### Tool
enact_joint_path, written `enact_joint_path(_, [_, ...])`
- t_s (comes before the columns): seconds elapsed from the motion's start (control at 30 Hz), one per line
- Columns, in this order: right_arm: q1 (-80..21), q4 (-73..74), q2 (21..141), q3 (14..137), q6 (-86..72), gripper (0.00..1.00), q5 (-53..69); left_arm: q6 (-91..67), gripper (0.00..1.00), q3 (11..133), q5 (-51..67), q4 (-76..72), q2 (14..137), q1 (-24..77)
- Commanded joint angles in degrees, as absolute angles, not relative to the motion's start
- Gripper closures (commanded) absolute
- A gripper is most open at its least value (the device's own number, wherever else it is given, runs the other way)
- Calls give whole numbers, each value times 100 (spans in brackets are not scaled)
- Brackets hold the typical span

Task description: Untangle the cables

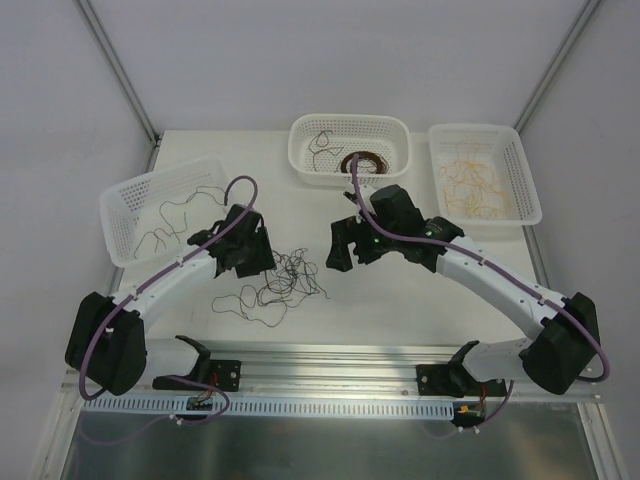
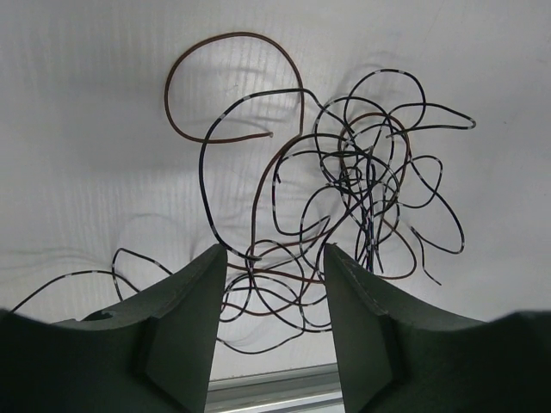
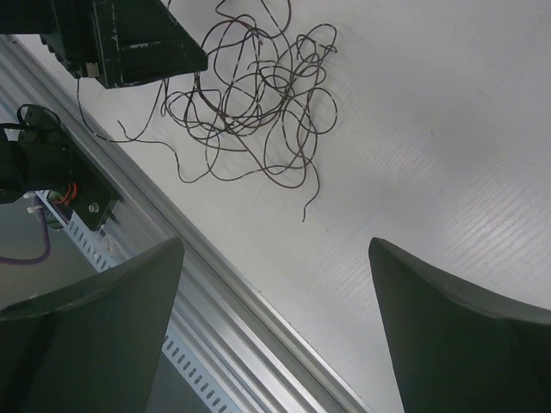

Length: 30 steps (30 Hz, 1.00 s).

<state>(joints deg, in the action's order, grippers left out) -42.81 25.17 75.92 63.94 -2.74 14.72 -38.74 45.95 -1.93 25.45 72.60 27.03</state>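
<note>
The cables (image 1: pixel 288 275) lie as a loose dark clump on the white table between the two arms. In the left wrist view the clump (image 2: pixel 353 189) is black and brown strands, with one brown loop (image 2: pixel 232 82) curling off to the upper left. My left gripper (image 2: pixel 275 254) is low over the clump's back-left edge, with its jaws partly apart and several strands lying in the gap, not pinched. From above, the left gripper (image 1: pixel 258 262) is at the clump's left side. My right gripper (image 1: pixel 340 250) hovers to the right of the cables (image 3: pixel 258 103). The right gripper (image 3: pixel 275 245) is wide open and holds nothing.
Three white perforated baskets stand at the back. The left basket (image 1: pixel 118 195) holds a few dark strands, the middle basket (image 1: pixel 345 120) holds dark and brown ones, and the right basket (image 1: pixel 470 130) holds yellow-tan ones. An aluminium rail (image 1: pixel 330 355) runs along the near table edge.
</note>
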Motion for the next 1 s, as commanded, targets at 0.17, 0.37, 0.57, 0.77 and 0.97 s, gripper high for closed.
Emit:
enact_joint_path(0.17, [-4298, 2487, 7734, 6723, -26, 7, 1749, -3279, 48, 5254, -70, 3190, 6742, 2461])
enact_joint_path(0.37, [-4298, 2654, 7857, 6838, 114, 7, 1688, -2472, 50, 5694, -255, 3199, 6925, 2461])
enact_joint_path(0.57, [-4289, 2593, 7831, 6820, 26, 7, 1731, -2128, 54, 5932, 106, 3199, 7874, 2452])
enact_joint_path(0.77, [-4298, 2707, 7796, 6811, 26, 7, 1652, -1916, 63, 6047, 79, 3190, 8525, 2452])
enact_joint_path(0.97, [-4298, 2716, 7761, 6741, 26, 7, 1688, -1916, 69, 5854, 176, 3155, 8824, 2426])
